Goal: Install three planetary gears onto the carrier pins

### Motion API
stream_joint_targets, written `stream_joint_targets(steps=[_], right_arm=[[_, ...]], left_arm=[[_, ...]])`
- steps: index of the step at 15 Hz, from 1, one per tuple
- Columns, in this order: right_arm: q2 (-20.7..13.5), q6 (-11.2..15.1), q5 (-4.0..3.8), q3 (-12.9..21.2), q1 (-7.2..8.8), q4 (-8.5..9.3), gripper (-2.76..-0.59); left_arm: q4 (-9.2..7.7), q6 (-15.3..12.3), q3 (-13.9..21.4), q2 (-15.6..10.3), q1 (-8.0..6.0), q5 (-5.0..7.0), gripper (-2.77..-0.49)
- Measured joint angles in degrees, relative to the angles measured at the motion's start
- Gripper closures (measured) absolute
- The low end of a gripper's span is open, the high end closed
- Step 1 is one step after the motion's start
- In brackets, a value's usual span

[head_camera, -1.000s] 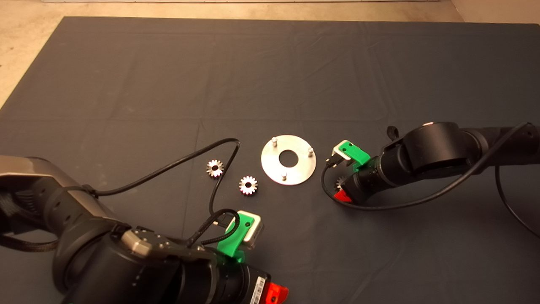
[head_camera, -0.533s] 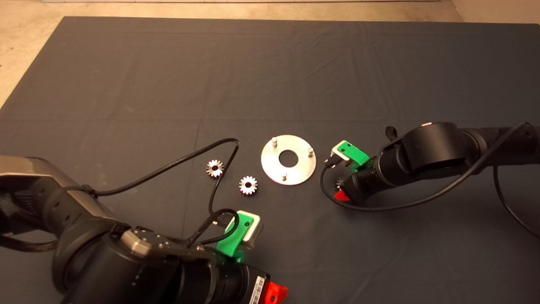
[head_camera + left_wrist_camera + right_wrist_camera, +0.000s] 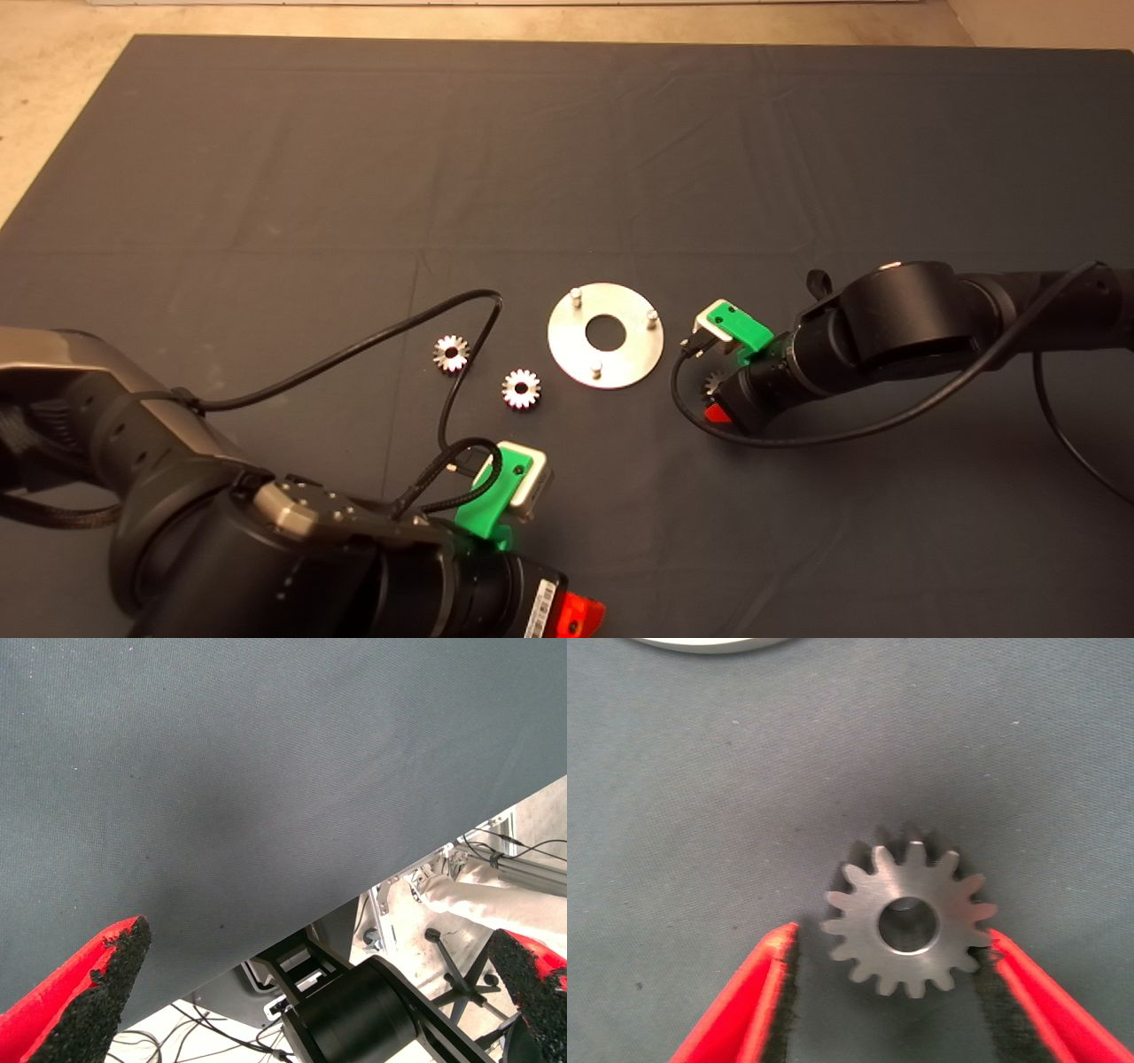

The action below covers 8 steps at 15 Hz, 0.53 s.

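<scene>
The silver carrier disc (image 3: 576,350) lies mid-mat with three upright pins (image 3: 576,292), all bare. Two planetary gears (image 3: 452,353) (image 3: 521,388) lie flat to its left. The third gear (image 3: 908,921) lies flat on the mat right of the disc, mostly hidden under my right gripper (image 3: 713,399) in the head view. In the right wrist view my right gripper (image 3: 890,941) is open and straddles this gear: one pad (image 3: 990,979) touches its teeth, the other (image 3: 784,979) stands a small gap off. My left gripper (image 3: 323,943) is parked open at the mat's near edge.
A black cable (image 3: 461,354) from the left arm loops over the mat between the two loose gears. The disc's rim (image 3: 709,642) shows just beyond the gear in the right wrist view. Past the mat's edge the left wrist view shows floor equipment (image 3: 354,1019).
The right arm has shifted slightly toward the mat's near edge, its gripper staying over the third gear. The left arm, disc and other gears have not moved.
</scene>
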Motion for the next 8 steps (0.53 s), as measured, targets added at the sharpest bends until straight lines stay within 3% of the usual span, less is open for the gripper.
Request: stream_joint_targets(steps=[7,8], right_arm=[[-0.01,-0.9,-0.06,-0.05,-0.02,0.01,-0.99],[-0.01,-1.04,-0.07,-0.07,-0.02,0.01,-0.88]], left_arm=[[0.0,0.0,0.0,-0.01,0.0,-0.02,-2.76],[0.0,0.0,0.0,0.0,0.0,-0.02,-2.76]])
